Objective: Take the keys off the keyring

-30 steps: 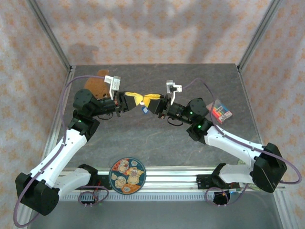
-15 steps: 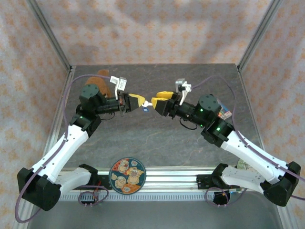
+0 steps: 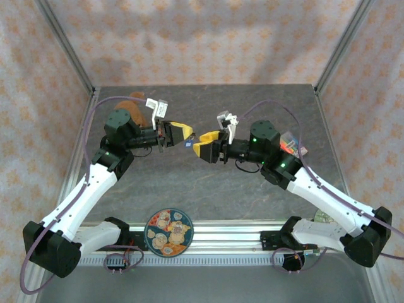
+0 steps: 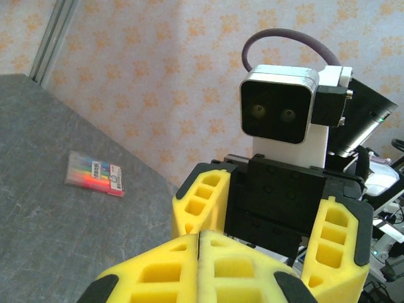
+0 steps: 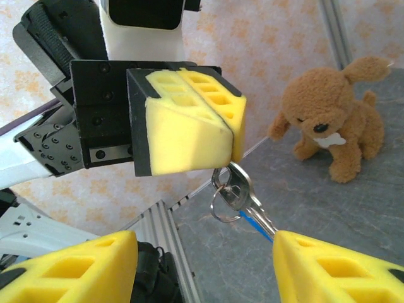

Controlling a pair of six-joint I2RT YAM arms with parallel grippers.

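The keys (image 5: pixel 245 191) are pale silvery metal and hang with their keyring (image 5: pixel 221 206) from my left gripper (image 5: pixel 228 146), which is shut on the key's head. A thin blue strip (image 5: pixel 255 225) shows behind the key blade. In the top view the left gripper (image 3: pixel 187 134) holds the bunch (image 3: pixel 190 143) above the table's middle. My right gripper (image 3: pixel 202 146) faces it just to the right, open, with nothing between its fingers (image 5: pixel 328 268). The key tip ends close to that finger. In the left wrist view my own fingers (image 4: pixel 227 265) are pressed together, hiding the keys.
A brown plush dog (image 3: pixel 129 107) sits at the back left of the grey table (image 3: pixel 208 183). A pack of coloured markers (image 3: pixel 292 144) lies at the right, partly behind the right arm. A round patterned plate (image 3: pixel 169 232) rests on the near rail.
The right gripper's jaws have opened wide and it has come away from the keys, now facing them slightly lower. The left gripper kept its hold and barely shifted.
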